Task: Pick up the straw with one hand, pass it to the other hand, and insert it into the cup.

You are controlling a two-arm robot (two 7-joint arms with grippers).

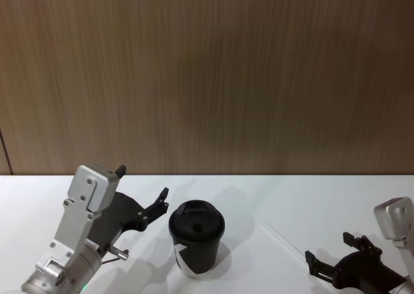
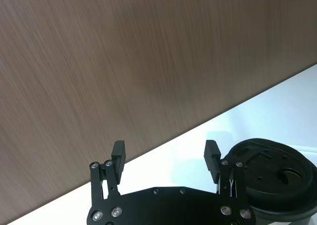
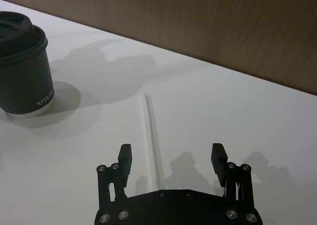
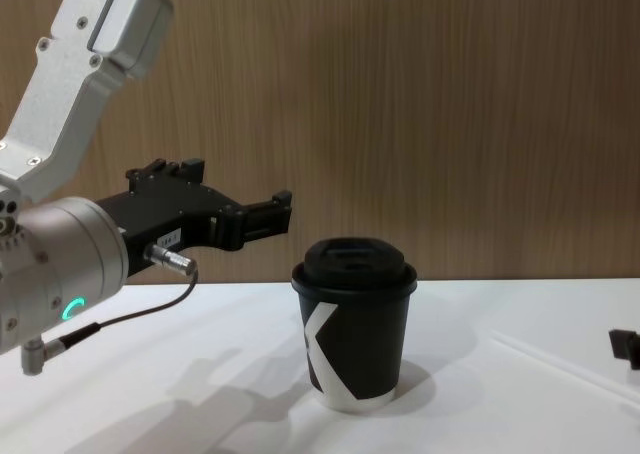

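Logged the left pincer (image 2: 165, 150) spread wide and gripping nothing, hovering above the table (image 1: 259, 197) just left of the cup (image 1: 196, 239), at about lid height. Judged parked for the handover.

Found the cup upright near mid-table with its domed lid on. Sip opening of the lid facing up.

Found the straw (image 3: 151, 136) flat on the table to the right of the cup, apart from it and touching neither pincer.

Logged the right pincer (image 3: 171, 155) at far right, low over the table, likewise wide open and empty. In the wrist view, saw the straw running away from the gap between the fingers, closer to one finger than the other.

Step in hand, as judged: grasping the straw with the right pincer.
- Shift sideways to centre the straw in the gap.
- Descend until fingertips nearly graze the table; thin tube, easily missed.
- Close gently to avoid crushing.
- Grip near one end, leaving free length for the left pincer.

Counted: one straw, one cup, two pincers.
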